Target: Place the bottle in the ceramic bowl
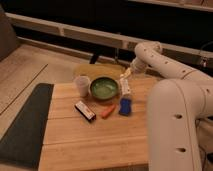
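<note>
While the bottle (125,87) stands upright on the wooden desk (95,142), it sits just beside the right rim of the ceramic bowl (103,89), outside it. Tool (128,74) directly over the bottle's top, close to or touching it; spread or pinching: cannot tell. Blue block (125,106) just in front of the bottle. Translucent cup (82,86) left of the bowl. Orange item (107,111) and dark bar (85,110) nearer the front edge. Yellow object (97,71) behind the bowl. Dark mat (22,127) left of the desk
</note>
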Action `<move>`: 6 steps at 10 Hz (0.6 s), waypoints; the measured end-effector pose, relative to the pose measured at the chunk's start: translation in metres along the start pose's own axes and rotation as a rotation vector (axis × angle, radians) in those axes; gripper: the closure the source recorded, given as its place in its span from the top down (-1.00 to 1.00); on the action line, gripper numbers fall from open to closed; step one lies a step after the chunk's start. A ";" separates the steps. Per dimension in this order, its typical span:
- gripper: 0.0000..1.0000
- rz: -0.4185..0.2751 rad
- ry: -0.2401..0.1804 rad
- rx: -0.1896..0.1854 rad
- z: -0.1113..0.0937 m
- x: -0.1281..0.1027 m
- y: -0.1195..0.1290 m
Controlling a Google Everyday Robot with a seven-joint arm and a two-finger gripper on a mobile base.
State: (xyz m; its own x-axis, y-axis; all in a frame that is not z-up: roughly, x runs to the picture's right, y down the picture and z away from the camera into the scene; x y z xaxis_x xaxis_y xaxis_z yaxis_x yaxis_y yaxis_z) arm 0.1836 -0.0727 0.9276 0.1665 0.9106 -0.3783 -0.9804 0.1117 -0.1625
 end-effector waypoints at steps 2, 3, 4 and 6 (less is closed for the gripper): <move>0.30 -0.014 0.012 0.009 0.012 0.001 0.004; 0.30 -0.021 0.017 0.015 0.018 0.001 0.005; 0.30 -0.023 0.020 0.021 0.025 0.001 0.005; 0.30 -0.021 0.020 0.029 0.034 0.000 0.004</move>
State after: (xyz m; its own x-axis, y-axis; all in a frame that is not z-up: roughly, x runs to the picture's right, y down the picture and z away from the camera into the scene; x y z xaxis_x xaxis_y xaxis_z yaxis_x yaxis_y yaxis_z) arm 0.1757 -0.0586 0.9581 0.1889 0.8997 -0.3936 -0.9793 0.1426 -0.1440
